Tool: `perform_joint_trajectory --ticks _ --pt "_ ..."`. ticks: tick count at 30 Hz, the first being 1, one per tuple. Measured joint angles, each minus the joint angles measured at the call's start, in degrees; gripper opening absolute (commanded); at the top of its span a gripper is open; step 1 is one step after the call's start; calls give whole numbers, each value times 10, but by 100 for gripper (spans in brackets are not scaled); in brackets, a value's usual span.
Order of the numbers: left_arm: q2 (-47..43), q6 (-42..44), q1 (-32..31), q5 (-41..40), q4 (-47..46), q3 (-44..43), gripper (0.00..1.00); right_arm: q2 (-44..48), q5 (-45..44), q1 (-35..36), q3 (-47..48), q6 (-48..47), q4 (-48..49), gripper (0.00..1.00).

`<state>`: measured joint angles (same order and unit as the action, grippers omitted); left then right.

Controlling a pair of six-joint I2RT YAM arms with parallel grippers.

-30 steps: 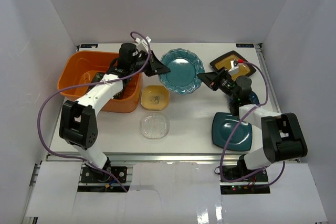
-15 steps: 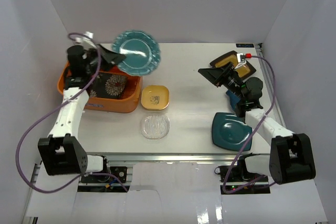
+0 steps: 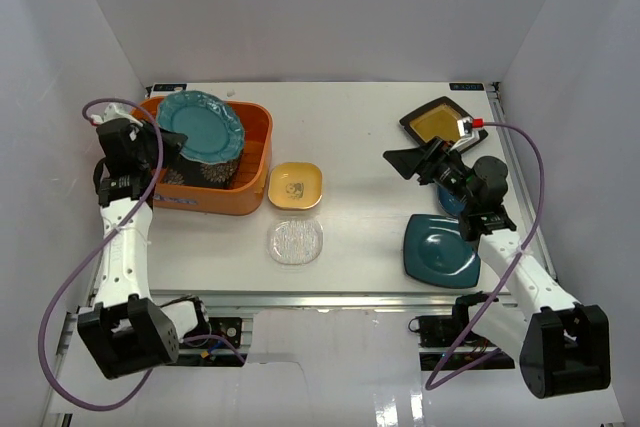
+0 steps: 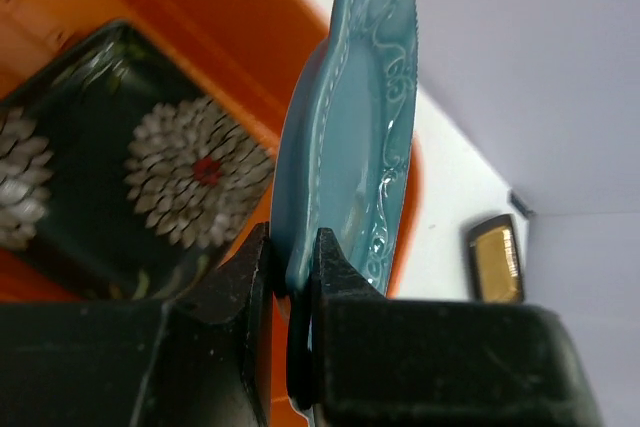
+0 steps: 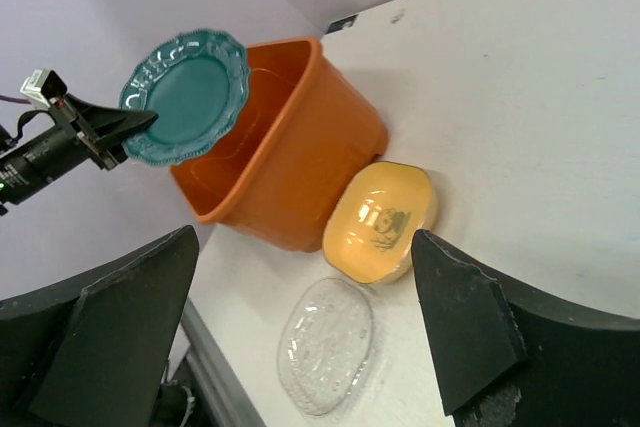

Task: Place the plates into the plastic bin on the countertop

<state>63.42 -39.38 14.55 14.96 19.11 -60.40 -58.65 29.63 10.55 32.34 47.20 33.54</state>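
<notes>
In bin (image 3: 256,163), floral plate (image 3: 207,176) beneath held teal plate (image 3: 200,127); yellow plate (image 3: 296,186) beside.

Plain white panel walls (image 3: 320,7) on three sides — even, soft light; glossy white surface (image 3: 330,397) in front catches glare.

Six plates show plainly: one scalloped teal round (image 3: 200,127), one black floral square (image 4: 150,167), one small yellow square (image 3: 296,186), one clear glass round (image 3: 295,242), one dark teal square (image 3: 440,252), one black-rimmed amber square (image 3: 438,122). One orange plastic bin (image 3: 255,162). Two robot arms (image 3: 125,237) (image 3: 520,267).
</notes>
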Motion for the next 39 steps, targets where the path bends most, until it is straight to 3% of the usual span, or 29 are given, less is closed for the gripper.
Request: perform_joint_trajectory --ticks 11,14,15,16,17,22,27,34,39 --pt "132 14 0 -22 14 33 3 56 -77 -4 -7 -73 -97 96" --pt "172 14 0 -16 1 32 23 58 -96 -4 -8 -85 -110 98" --pt "183 12 0 -7 -5 31 40 58 -103 -4 -9 -88 -112 98" --pt "193 9 0 -1 -14 30 47 58 -110 -4 -12 -90 -113 99" --pt "199 13 0 -2 -17 25 61 58 -118 -4 -14 -93 -116 99" --pt "212 19 0 -14 -29 20 97 47 -158 -4 -15 -102 -127 99" --pt "217 26 2 -39 -24 9 98 16 -218 -5 -15 -120 -130 100" --pt "150 42 -45 -162 -31 2 98 -65 -346 -39 4 -144 -141 78" --pt "100 70 -81 -205 -73 -28 98 -142 -377 -98 45 -135 -142 66"
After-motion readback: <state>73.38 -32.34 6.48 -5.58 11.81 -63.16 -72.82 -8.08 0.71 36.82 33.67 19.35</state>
